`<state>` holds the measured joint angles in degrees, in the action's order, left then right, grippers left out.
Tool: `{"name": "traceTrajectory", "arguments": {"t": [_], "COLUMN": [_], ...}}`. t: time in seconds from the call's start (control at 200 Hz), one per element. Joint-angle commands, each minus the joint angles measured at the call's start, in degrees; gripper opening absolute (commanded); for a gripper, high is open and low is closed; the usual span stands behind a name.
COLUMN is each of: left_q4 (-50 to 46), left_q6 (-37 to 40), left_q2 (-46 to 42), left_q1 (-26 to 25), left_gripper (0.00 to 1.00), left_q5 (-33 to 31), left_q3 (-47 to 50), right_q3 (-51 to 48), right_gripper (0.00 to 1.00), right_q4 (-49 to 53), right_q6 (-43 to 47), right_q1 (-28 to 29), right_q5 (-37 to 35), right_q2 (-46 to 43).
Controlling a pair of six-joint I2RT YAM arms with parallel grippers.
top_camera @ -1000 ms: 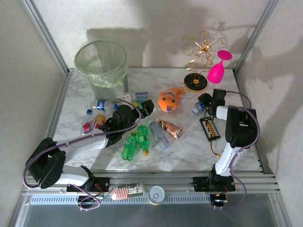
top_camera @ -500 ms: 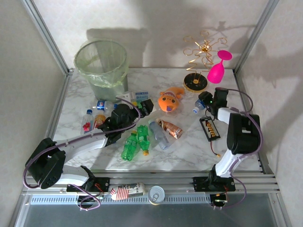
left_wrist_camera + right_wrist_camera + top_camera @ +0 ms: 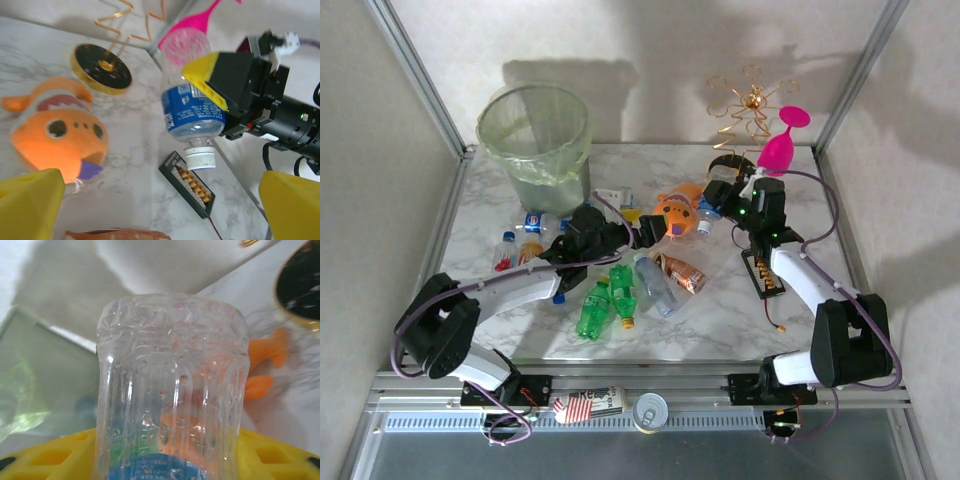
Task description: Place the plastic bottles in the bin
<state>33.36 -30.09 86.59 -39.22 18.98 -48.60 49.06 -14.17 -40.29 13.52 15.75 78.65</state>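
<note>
The right tool (image 3: 713, 198) pinches a clear, blue-labelled bottle (image 3: 194, 111) by its body, cap down, raised off the marble surface (image 3: 720, 320) just beside the orange fish toy (image 3: 677, 215) and well apart from the bin (image 3: 545, 170) at the far left. The left tool (image 3: 642, 233) is spread wide near the fish toy, holding nothing. Other bottles (image 3: 605, 300) lie beside that arm.

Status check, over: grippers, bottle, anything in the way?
Right gripper shut on blue-label bottle, cap down. Left gripper open beside orange fish toy. Bin back left; loose bottles between.
</note>
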Motion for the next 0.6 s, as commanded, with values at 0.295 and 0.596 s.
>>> {"name": "traceTrajectory", "arguments": {"t": [0.295,0.596], "left_q4": [0.1,-0.6], "left_q6": [0.2,-0.2], "left_q2": [8.6,11.9], "left_q1": [-3.8,-3.9], "left_gripper": [0.83,0.61], "left_q5": [12.3,13.1], "left_q3": [-5.9,-8.7], "right_q3": [1.7,2.8], "right_gripper": [0.54,0.53], "right_q4": [-2.2,-2.0], "right_q6": [-1.0,-0.6], "right_q1": [7.6,9.9], "right_q5": [-0.1,-0.7], "right_q2": [-0.2,0.0]}}
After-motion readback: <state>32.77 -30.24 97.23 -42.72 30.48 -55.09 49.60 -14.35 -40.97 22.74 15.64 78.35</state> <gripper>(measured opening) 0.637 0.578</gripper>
